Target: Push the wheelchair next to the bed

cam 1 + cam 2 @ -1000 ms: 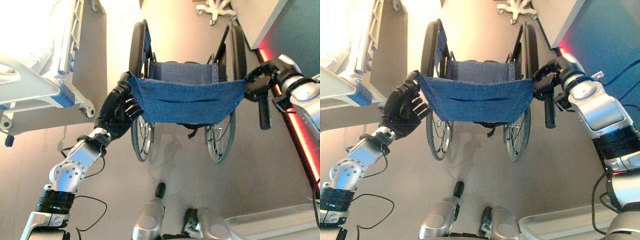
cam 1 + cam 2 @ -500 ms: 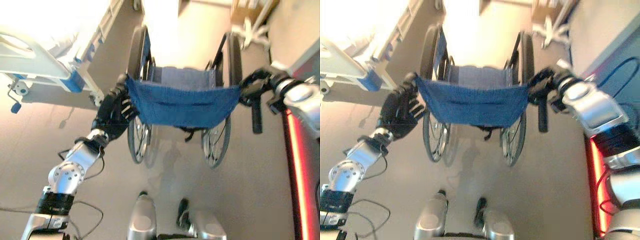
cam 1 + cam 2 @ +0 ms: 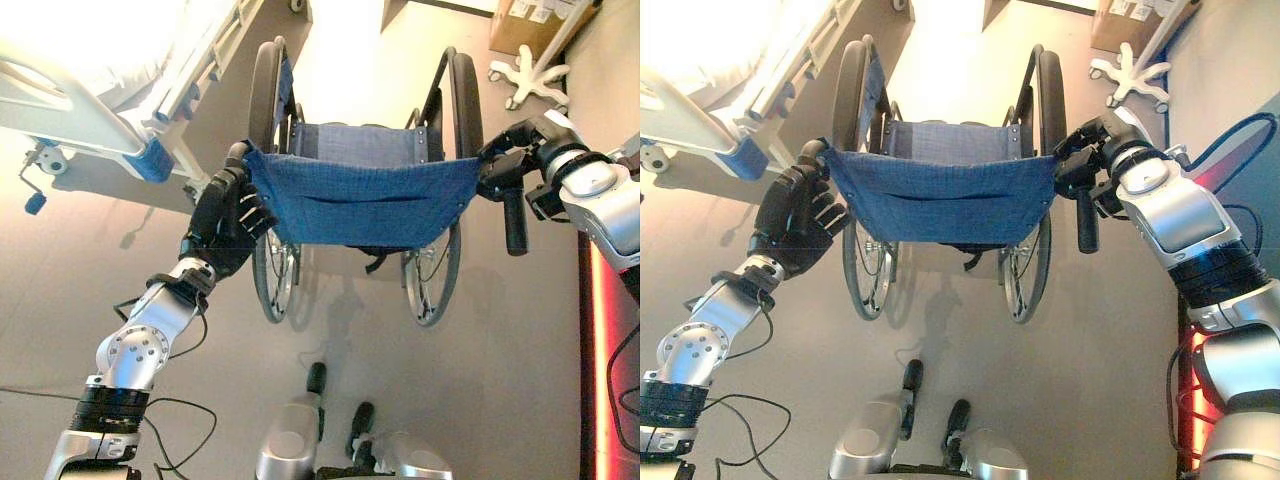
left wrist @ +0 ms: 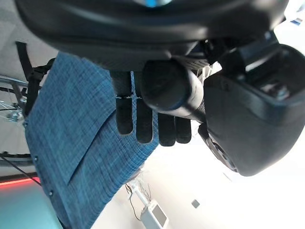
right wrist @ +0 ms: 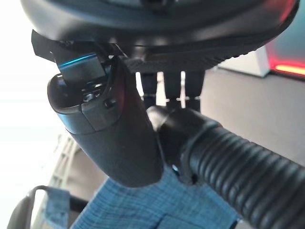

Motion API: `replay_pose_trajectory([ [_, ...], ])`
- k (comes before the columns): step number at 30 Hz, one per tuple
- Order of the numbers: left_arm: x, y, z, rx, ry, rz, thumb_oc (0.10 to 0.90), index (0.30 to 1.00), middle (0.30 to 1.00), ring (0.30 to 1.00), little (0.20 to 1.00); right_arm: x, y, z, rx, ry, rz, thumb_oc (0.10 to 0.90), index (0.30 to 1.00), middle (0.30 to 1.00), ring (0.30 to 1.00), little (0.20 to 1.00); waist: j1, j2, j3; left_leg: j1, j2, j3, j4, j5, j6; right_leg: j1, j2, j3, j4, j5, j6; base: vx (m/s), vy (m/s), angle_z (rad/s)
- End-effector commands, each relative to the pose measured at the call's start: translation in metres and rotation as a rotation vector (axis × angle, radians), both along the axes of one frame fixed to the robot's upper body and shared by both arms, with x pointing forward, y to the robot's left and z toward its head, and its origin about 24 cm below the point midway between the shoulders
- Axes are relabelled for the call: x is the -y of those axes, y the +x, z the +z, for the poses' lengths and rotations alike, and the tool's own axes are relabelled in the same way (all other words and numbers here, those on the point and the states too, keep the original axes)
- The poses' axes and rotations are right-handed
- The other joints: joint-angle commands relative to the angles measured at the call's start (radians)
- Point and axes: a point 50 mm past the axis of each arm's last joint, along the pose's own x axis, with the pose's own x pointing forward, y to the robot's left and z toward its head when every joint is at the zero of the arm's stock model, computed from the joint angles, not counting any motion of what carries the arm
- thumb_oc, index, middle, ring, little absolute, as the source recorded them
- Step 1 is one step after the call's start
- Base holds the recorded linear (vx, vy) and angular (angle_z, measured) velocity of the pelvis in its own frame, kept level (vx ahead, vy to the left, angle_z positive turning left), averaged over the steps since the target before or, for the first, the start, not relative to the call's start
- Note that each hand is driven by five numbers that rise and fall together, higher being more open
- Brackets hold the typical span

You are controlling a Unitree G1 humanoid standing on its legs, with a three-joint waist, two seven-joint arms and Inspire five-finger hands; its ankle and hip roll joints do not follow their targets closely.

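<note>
The wheelchair [image 3: 362,198], with a blue cloth back and black wheels, stands just ahead of me, seen from behind. My left hand [image 3: 222,222] is curled round its left push handle [image 4: 167,88], whose black end sits between thumb and fingers [image 4: 143,125]. On the other side my right hand [image 3: 508,170] is shut on the right push handle [image 5: 238,164], a ribbed black grip that points down below the hand [image 3: 1083,222]. The white bed [image 3: 95,105] with a blue corner bumper [image 3: 152,160] lies ahead on the left, close to the wheelchair's left wheel.
A white star-shaped stand base [image 3: 535,78] and a cardboard box [image 3: 538,14] sit at the far right. A red lit strip [image 3: 598,330] runs along the wall on the right. Bare floor stretches ahead between the bed and the stand.
The whole picture has shifted, so the camera has moved. Both hands have kept their hold on the handles. The bed's corner now lies nearer the wheelchair's left wheel.
</note>
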Motion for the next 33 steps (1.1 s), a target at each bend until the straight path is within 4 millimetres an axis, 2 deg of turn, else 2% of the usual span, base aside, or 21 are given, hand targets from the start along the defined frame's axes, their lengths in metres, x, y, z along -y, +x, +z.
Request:
replay_pose_trajectory([
  [1,0.006,-0.012,0.095,0.562,-0.110,-0.077,0.400,0.300,0.300,0.300,0.300,-0.075,0.003,-0.009,0.024,0.069,0.367,0.400,0.300,0.300,0.300,0.300,0.064,0.010,-0.359,-0.027,0.054,0.006,-0.073,0.093,-0.061,-0.006,-0.005,-0.007,0.057,-0.027,0.059,0.28,0.168,-0.04],
  [6,0.003,-0.007,0.097,0.544,-0.123,-0.078,0.400,0.300,0.300,0.300,0.300,-0.066,0.002,-0.015,0.009,0.075,0.346,0.400,0.300,0.300,0.300,0.300,0.055,0.010,-0.362,-0.029,0.042,0.029,-0.014,0.026,-0.042,-0.003,-0.025,-0.019,0.137,-0.067,0.067,0.24,0.157,-0.16],
  [7,0.002,-0.006,0.097,0.536,-0.123,-0.084,0.400,0.300,0.300,0.300,0.300,-0.061,0.002,-0.016,0.010,0.081,0.336,0.400,0.300,0.300,0.300,0.300,0.054,0.005,-0.360,-0.029,0.030,0.037,0.008,-0.011,-0.027,-0.002,-0.035,-0.020,0.168,-0.081,0.072,0.25,0.161,-0.02],
  [9,0.002,-0.004,0.099,0.531,-0.114,-0.096,0.400,0.300,0.300,0.300,0.300,-0.054,0.001,-0.017,0.014,0.094,0.318,0.400,0.300,0.300,0.300,0.300,0.053,0.001,-0.358,-0.027,0.010,0.042,0.034,-0.048,-0.007,-0.004,-0.042,-0.016,0.224,-0.103,0.080,0.28,0.181,0.21],
  [12,0.000,-0.002,0.100,0.536,-0.102,-0.115,0.400,0.300,0.300,0.300,0.300,-0.045,-0.001,-0.017,0.021,0.106,0.302,0.400,0.300,0.300,0.300,0.300,0.050,-0.005,-0.358,-0.018,-0.020,0.037,0.040,-0.069,0.019,-0.023,-0.047,-0.001,0.311,-0.102,0.099,0.28,0.190,0.13],
  [15,-0.004,0.001,0.110,0.545,-0.080,-0.129,0.400,0.300,0.300,0.300,0.300,-0.036,-0.002,-0.020,0.029,0.127,0.290,0.400,0.300,0.300,0.300,0.300,0.037,-0.011,-0.355,0.015,-0.071,0.024,0.026,-0.093,0.069,-0.084,-0.036,0.041,0.558,-0.008,0.155,0.23,0.177,0.24],
  [17,-0.005,0.003,0.115,0.545,-0.065,-0.128,0.400,0.300,0.300,0.300,0.300,-0.034,-0.002,-0.021,0.030,0.139,0.291,0.400,0.300,0.300,0.300,0.300,0.036,-0.017,-0.353,0.032,-0.094,0.014,0.017,-0.099,0.087,-0.121,-0.033,0.066,0.659,0.055,0.190,0.18,0.108,0.40],
  [19,-0.006,0.004,0.118,0.541,-0.059,-0.120,0.400,0.300,0.300,0.300,0.300,-0.035,-0.002,-0.022,0.026,0.146,0.299,0.400,0.300,0.300,0.300,0.300,0.033,-0.020,-0.350,0.046,-0.110,-0.006,0.021,-0.110,0.096,-0.157,-0.034,0.095,0.711,0.091,0.208,0.23,0.081,0.16],
  [20,-0.007,0.005,0.118,0.536,-0.058,-0.111,0.400,0.300,0.300,0.300,0.300,-0.036,-0.002,-0.023,0.021,0.144,0.308,0.400,0.300,0.300,0.300,0.300,0.022,-0.013,-0.347,0.053,-0.114,-0.016,0.027,-0.117,0.095,-0.177,-0.027,0.112,0.671,0.060,0.187,0.24,0.059,0.07],
  [21,-0.008,0.006,0.118,0.534,-0.056,-0.109,0.400,0.300,0.300,0.300,0.300,-0.036,-0.002,-0.024,0.020,0.142,0.310,0.400,0.300,0.300,0.300,0.300,0.019,-0.012,-0.346,0.054,-0.114,-0.019,0.030,-0.119,0.094,-0.178,-0.025,0.113,0.661,0.052,0.181,0.21,0.030,0.05],
  [24,-0.009,0.008,0.117,0.530,-0.070,-0.083,0.400,0.300,0.300,0.300,0.300,-0.036,-0.005,-0.023,0.028,0.123,0.314,0.400,0.300,0.300,0.300,0.300,-0.015,0.007,-0.332,0.067,-0.122,-0.044,0.065,-0.138,0.076,-0.205,-0.024,0.122,0.458,0.010,0.132,0.24,0.016,-0.02],
  [25,-0.006,0.010,0.115,0.536,-0.077,-0.072,0.400,0.300,0.300,0.300,0.300,-0.036,-0.006,-0.022,0.040,0.115,0.314,0.400,0.300,0.300,0.300,0.300,-0.031,0.013,-0.318,0.092,-0.125,-0.054,0.076,-0.161,0.073,-0.227,-0.045,0.125,0.346,0.029,0.126,0.28,-0.008,0.04],
  [26,-0.005,0.011,0.114,0.540,-0.079,-0.069,0.400,0.300,0.300,0.300,0.300,-0.036,-0.005,-0.020,0.045,0.112,0.314,0.400,0.300,0.300,0.300,0.300,-0.040,0.013,-0.312,0.104,-0.128,-0.056,0.076,-0.173,0.074,-0.248,-0.055,0.133,0.301,0.046,0.129,0.36,-0.067,0.09],
  [27,0.001,0.014,0.111,0.547,-0.081,-0.067,0.400,0.300,0.300,0.300,0.300,-0.037,-0.005,-0.017,0.057,0.108,0.311,0.400,0.300,0.300,0.300,0.300,-0.071,0.013,-0.298,0.145,-0.136,-0.073,0.070,-0.213,0.083,-0.317,-0.075,0.179,0.204,0.131,0.157,0.31,-0.065,0.12],
  [28,0.003,0.014,0.111,0.547,-0.081,-0.068,0.400,0.300,0.300,0.300,0.300,-0.037,-0.005,-0.017,0.059,0.107,0.310,0.400,0.300,0.300,0.300,0.300,-0.077,0.015,-0.297,0.153,-0.136,-0.077,0.070,-0.221,0.085,-0.325,-0.077,0.186,0.186,0.147,0.163,0.39,-0.096,0.26],
  [30,0.011,0.017,0.113,0.541,-0.060,-0.075,0.400,0.300,0.300,0.300,0.300,-0.037,-0.006,-0.011,0.063,0.115,0.309,0.400,0.300,0.300,0.300,0.300,-0.106,0.003,-0.283,0.206,-0.140,-0.097,0.080,-0.284,0.093,-0.395,-0.109,0.226,0.075,0.240,0.211,0.50,-0.130,0.67],
  [31,0.012,0.018,0.113,0.540,-0.056,-0.075,0.400,0.300,0.300,0.300,0.300,-0.037,-0.007,-0.010,0.064,0.117,0.309,0.400,0.300,0.300,0.300,0.300,-0.108,0.005,-0.281,0.211,-0.138,-0.099,0.084,-0.292,0.094,-0.395,-0.109,0.226,0.065,0.244,0.214,0.64,-0.168,0.89],
  [32,0.018,0.020,0.113,0.539,-0.044,-0.072,0.400,0.300,0.300,0.300,0.300,-0.038,-0.007,-0.007,0.067,0.122,0.313,0.400,0.300,0.300,0.300,0.300,-0.121,0.000,-0.275,0.235,-0.132,-0.109,0.111,-0.329,0.099,-0.425,-0.113,0.236,0.074,0.255,0.219,0.38,-0.098,0.64],
  [33,0.019,0.020,0.113,0.539,-0.043,-0.072,0.400,0.300,0.300,0.300,0.300,-0.038,-0.007,-0.007,0.067,0.122,0.313,0.400,0.300,0.300,0.300,0.300,-0.122,0.002,-0.273,0.236,-0.130,-0.111,0.117,-0.335,0.099,-0.428,-0.111,0.234,0.081,0.252,0.219,0.56,-0.156,0.84],
])
